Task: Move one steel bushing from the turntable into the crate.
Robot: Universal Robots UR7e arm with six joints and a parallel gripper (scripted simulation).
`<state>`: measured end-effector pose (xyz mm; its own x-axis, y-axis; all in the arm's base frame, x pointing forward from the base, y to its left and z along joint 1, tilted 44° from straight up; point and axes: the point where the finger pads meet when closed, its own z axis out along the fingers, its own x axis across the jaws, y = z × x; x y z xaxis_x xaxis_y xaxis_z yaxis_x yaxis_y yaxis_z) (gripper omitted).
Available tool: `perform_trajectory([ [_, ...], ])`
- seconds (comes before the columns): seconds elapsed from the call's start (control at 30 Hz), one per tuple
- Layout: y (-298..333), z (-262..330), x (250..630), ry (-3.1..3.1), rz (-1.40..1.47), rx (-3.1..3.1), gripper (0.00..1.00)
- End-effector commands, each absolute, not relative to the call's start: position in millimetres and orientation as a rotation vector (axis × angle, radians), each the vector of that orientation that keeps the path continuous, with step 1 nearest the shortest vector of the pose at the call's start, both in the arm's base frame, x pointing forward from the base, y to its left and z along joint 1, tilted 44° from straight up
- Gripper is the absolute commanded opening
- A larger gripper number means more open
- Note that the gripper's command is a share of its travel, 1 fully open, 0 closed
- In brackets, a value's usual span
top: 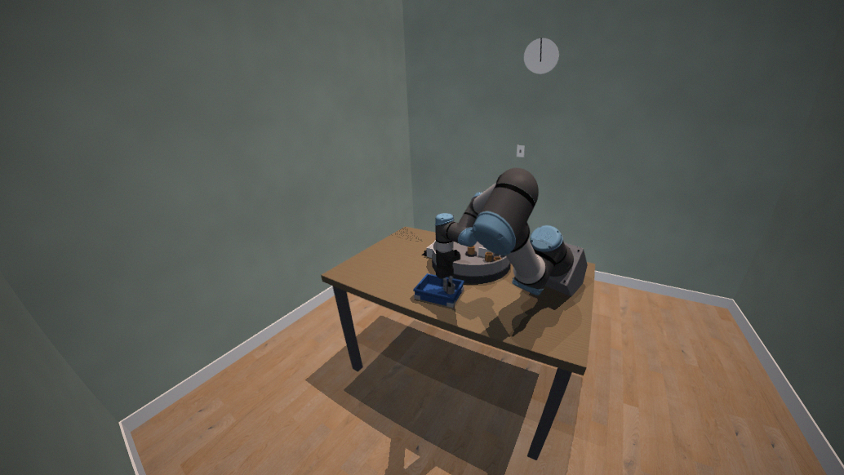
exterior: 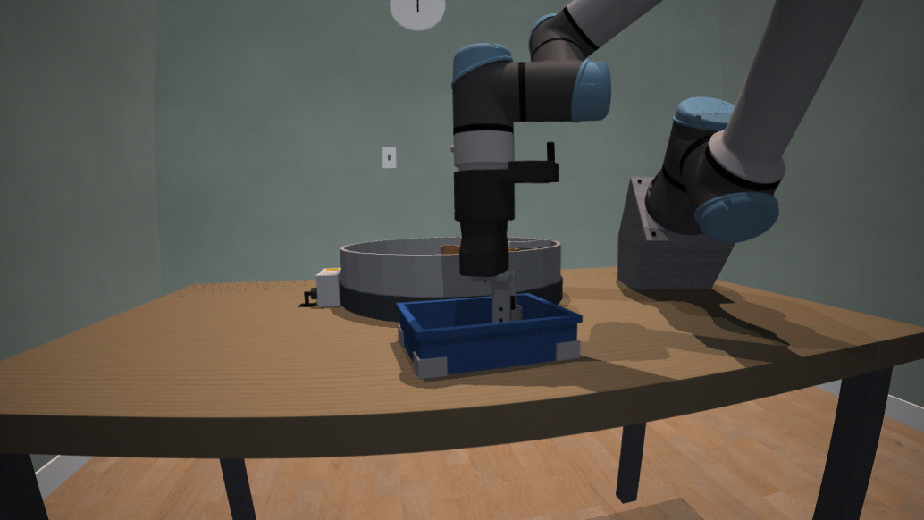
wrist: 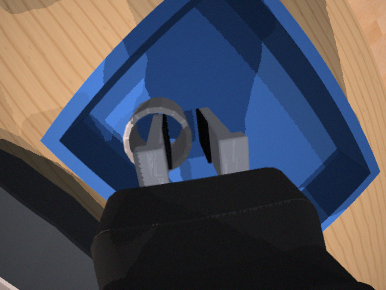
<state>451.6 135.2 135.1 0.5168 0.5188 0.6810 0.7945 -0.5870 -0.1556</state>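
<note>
My gripper (wrist: 183, 127) hangs inside the blue crate (wrist: 220, 85), fingers pointing down and standing apart. A steel bushing, a thin grey ring, lies at the crate floor around my left finger; its right wall sits in the gap between the fingers and nothing is squeezed. In the side view the fingers (exterior: 504, 305) reach below the rim of the crate (exterior: 489, 332). The grey turntable (exterior: 449, 264) stands just behind the crate. Other bushings (top: 470, 250) stand on the turntable (top: 472, 263), partly hidden by the arm.
A small white box (exterior: 328, 287) sits at the turntable's left side. The robot's grey base block (exterior: 666, 251) stands at the right of the table. The crate walls surround my fingers closely on the turntable side.
</note>
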Motion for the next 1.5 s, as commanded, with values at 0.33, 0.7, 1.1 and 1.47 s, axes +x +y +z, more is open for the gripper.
perform_trajectory([
  [0.33,134.9,135.4,451.8,-1.075,-0.82,-2.308,0.47],
  [0.7,134.9,135.4,451.8,-1.075,-0.82,-2.308,0.47],
  [1.1,131.2,138.9,449.9,-1.075,-0.819,-2.308,0.47],
  [1.47,131.5,138.6,448.3,-1.074,-0.814,-2.305,0.47],
])
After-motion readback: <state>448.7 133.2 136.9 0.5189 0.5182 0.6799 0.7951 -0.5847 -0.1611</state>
